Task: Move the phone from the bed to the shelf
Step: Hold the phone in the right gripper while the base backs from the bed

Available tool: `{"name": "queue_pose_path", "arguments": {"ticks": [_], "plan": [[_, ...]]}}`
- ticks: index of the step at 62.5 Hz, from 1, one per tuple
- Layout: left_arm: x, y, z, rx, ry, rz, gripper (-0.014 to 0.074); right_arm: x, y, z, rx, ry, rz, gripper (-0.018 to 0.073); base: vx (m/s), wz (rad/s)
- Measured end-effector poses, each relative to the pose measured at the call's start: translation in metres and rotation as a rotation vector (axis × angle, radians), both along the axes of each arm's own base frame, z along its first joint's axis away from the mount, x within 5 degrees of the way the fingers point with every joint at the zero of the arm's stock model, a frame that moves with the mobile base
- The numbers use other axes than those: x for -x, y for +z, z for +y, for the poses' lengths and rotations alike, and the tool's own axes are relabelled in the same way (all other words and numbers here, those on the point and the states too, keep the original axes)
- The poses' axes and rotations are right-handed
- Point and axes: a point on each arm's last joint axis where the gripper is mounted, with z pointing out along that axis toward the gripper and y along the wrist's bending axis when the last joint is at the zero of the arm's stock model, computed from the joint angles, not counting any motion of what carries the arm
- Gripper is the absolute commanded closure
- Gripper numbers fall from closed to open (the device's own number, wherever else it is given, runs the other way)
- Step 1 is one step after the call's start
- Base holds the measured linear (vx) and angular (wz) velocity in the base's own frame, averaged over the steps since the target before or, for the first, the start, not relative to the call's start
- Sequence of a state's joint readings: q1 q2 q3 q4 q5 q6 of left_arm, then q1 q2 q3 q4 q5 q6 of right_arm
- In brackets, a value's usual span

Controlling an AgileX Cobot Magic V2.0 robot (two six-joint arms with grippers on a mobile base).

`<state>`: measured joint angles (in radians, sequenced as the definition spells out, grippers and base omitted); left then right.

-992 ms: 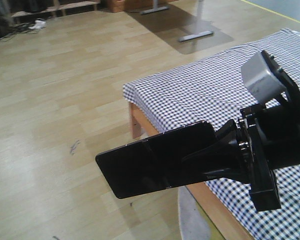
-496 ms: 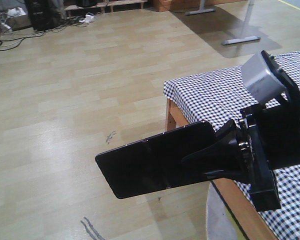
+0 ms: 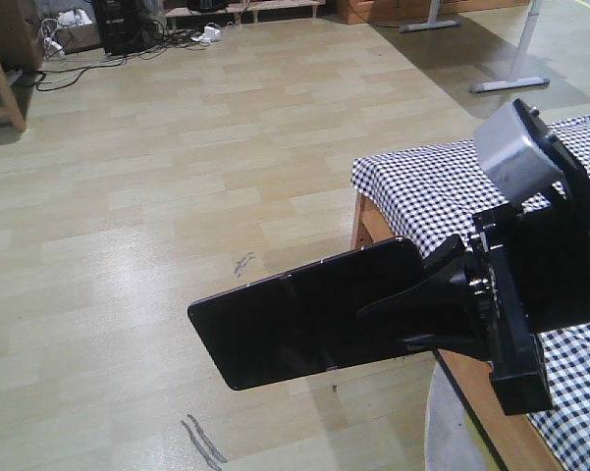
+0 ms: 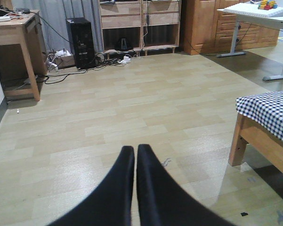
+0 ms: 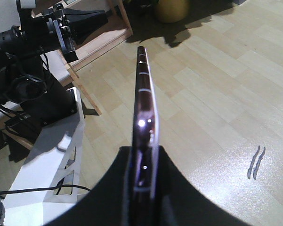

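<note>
I read the phone point(image 3: 304, 319) as glossy black glass, and its edge shows as shiny pinkish metal in my right wrist view. The right gripper point(image 3: 373, 312) clamping it looks like matt black plastic. At the right of the frame, the bed point(image 3: 422, 186) has wrinkled checked cloth over a smooth wooden frame. The floor point(image 3: 128, 196) is pale wood-look planking with a soft sheen.

no lettering, label, brand or number can be read in any view; the phone point(image 3: 304, 319) shows only glossy black, perhaps through glare.
</note>
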<state>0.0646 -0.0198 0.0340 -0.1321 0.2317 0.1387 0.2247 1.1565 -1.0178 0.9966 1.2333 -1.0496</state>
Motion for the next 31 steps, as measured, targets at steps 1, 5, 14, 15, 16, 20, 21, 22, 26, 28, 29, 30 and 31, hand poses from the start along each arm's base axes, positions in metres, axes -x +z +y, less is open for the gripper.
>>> {"name": "queue_pose_path", "arguments": {"ticks": [1,5,14,15,16,20,21,22,26,28,29,30,31], "plan": [[0.0,0.0,0.0,0.0,0.0,0.0,0.0596,0.0,0.0,0.0,0.0,0.0,0.0,0.0564,-0.02,0.09],[0.0,0.0,0.0,0.0,0.0,0.0,0.0596,0.0,0.0,0.0,0.0,0.0,0.0,0.0564,-0.02,0.08],[0.0,0.0,0.0,0.0,0.0,0.0,0.0596,0.0,0.0,0.0,0.0,0.0,0.0,0.0564,-0.02,0.06],[0.0,0.0,0.0,0.0,0.0,0.0,0.0596,0.0,0.0,0.0,0.0,0.0,0.0,0.0564,-0.01,0.04],[0.0,0.0,0.0,0.0,0.0,0.0,0.0596,0.0,0.0,0.0,0.0,0.0,0.0,0.0564,-0.01,0.04],[0.0,0.0,0.0,0.0,0.0,0.0,0.0596,0.0,0.0,0.0,0.0,0.0,0.0,0.0564,-0.01,0.03],[0.0,0.0,0.0,0.0,0.0,0.0,0.0596,0.0,0.0,0.0,0.0,0.0,0.0,0.0564,0.0,0.02],[0.0,0.0,0.0,0.0,0.0,0.0,0.0596,0.0,0.0,0.0,0.0,0.0,0.0,0.0564,0.0,0.02],[0.0,0.0,0.0,0.0,0.0,0.0,0.0596,0.0,0.0,0.0,0.0,0.0,0.0,0.0564,0.0,0.01],[0.0,0.0,0.0,0.0,0.0,0.0,0.0596,0.0,0.0,0.0,0.0,0.0,0.0,0.0564,0.0,0.0],[0.0,0.0,0.0,0.0,0.0,0.0,0.0596,0.0,0.0,0.0,0.0,0.0,0.0,0.0564,0.0,0.0],[0.0,0.0,0.0,0.0,0.0,0.0,0.0596,0.0,0.0,0.0,0.0,0.0,0.0,0.0564,0.0,0.01],[0.0,0.0,0.0,0.0,0.0,0.0,0.0596,0.0,0.0,0.0,0.0,0.0,0.0,0.0564,0.0,0.01]]}}
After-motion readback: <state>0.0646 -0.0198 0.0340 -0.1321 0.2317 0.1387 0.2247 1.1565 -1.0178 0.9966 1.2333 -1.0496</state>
